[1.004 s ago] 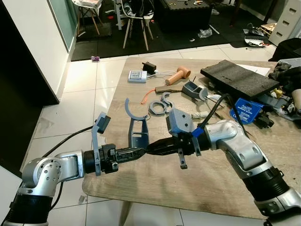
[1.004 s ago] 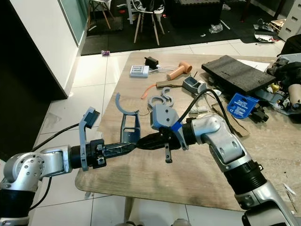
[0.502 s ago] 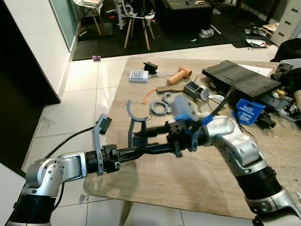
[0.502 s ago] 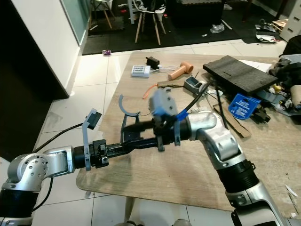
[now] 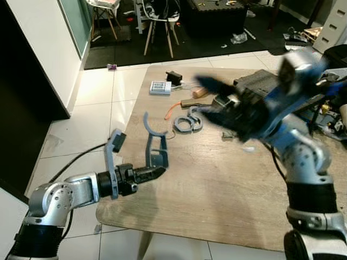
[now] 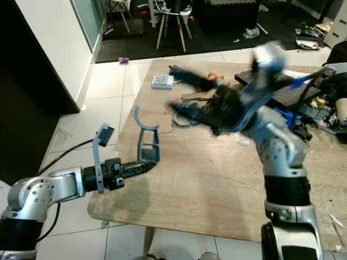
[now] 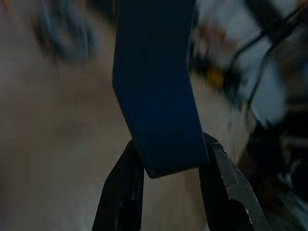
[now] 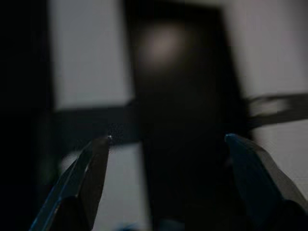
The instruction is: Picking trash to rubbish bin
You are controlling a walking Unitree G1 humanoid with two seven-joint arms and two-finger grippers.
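A blue plastic bracket (image 5: 153,145) is pinched upright by the left gripper (image 5: 157,172) over the wooden table's (image 5: 217,200) near-left edge. The right gripper (image 5: 209,100), blurred, is held w/ fingers spread wide above a hammer (image 5: 198,92), grey rings (image 5: 184,123) and black foam slab (image 5: 303,97). No legible writing is seen.

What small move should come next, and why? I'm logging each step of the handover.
Probably lower the right end effector to grip the blue bracket's top: the left end effector is shut on its base, and the right end effector is open and raised above the table.

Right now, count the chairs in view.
2. One chair stands far left beyond the table; the other chair stands just right of it. Others may be hidden.
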